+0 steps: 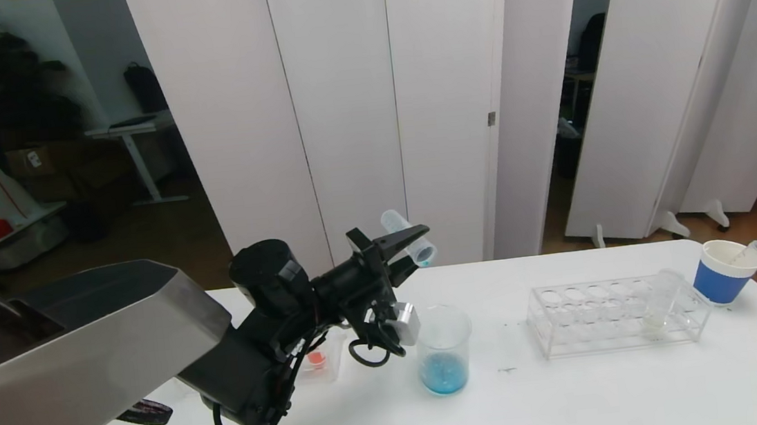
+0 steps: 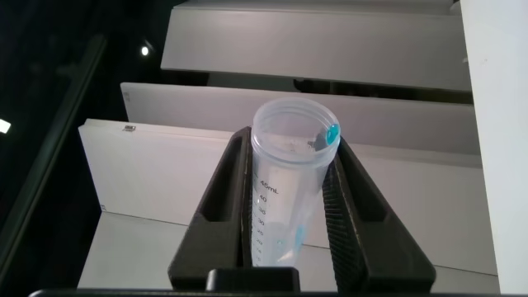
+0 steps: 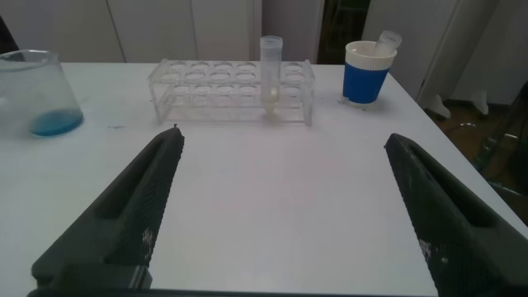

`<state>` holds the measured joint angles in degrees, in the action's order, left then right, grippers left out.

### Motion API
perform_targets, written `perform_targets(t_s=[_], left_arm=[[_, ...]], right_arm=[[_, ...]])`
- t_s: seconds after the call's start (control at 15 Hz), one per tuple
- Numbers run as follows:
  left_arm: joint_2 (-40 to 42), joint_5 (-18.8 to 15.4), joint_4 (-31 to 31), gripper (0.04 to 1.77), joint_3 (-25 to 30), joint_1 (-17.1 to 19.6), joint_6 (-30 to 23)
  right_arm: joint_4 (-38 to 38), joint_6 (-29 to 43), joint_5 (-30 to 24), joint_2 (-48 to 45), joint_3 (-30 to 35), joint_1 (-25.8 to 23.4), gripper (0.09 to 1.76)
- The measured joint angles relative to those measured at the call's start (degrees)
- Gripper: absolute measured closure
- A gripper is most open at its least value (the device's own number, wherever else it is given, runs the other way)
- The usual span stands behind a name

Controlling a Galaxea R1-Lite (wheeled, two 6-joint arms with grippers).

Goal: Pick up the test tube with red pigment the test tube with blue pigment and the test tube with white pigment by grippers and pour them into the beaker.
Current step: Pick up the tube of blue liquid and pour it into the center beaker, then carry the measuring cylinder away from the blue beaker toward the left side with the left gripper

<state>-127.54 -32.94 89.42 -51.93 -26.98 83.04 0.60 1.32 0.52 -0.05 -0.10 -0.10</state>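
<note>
Left tool (image 1: 401,248): raised above the counter (image 1: 576,388), behind and above the beaker; fingers clamped on the test tube with blue pigment (image 1: 410,238).
Blue tube, head view: tilted, closed end up and away, open mouth lower with a blue trace at its rim.
Blue tube, left wrist view: seen down its length between the two dark fingers (image 2: 227,194); printed scale on the wall, a blue smear at the rim. The head view does not show the scale.
Right tool (image 3: 280,206): jaws spread wide, nothing between them, low over the counter; seen only in its own wrist view, out of the head view.
Beaker (image 1: 444,349): upright on the counter near centre, blue pigment pooled in the bottom; also visible at the edge of the right wrist view (image 3: 37,91).
Rack (image 1: 617,314): clear, on the counter to the right of the beaker.
White tube (image 3: 271,74): the test tube with white pigment stands upright in the rack, pale pigment at its bottom; plain in the right wrist view, faint in the head view.
Cup (image 1: 723,271): white with a blue band, beside the rack's right end, an empty tube leaning in it.
Red pigment (image 1: 317,361): in a small clear container behind the left arm; head view only, partly hidden.
</note>
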Motion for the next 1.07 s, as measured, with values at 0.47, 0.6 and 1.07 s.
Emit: perform_targets(t_s=[0.47,0.6,1.07], left_arm=[[3.9,5.5,0.0,1.22,1.6,-0.1,-7.2],[5.2,6.2,0.0,1.22,1.9,-0.4,-11.5],[8.2,11.7,-0.5,1.22,4.0,-1.9,-33.3]], right_arm=[[0.0,0.0,0.0,0.0,0.0,0.0,0.10],[0.0,0.0,0.0,0.0,0.0,0.0,0.10],[0.0,0.0,0.0,0.0,0.0,0.0,0.10]])
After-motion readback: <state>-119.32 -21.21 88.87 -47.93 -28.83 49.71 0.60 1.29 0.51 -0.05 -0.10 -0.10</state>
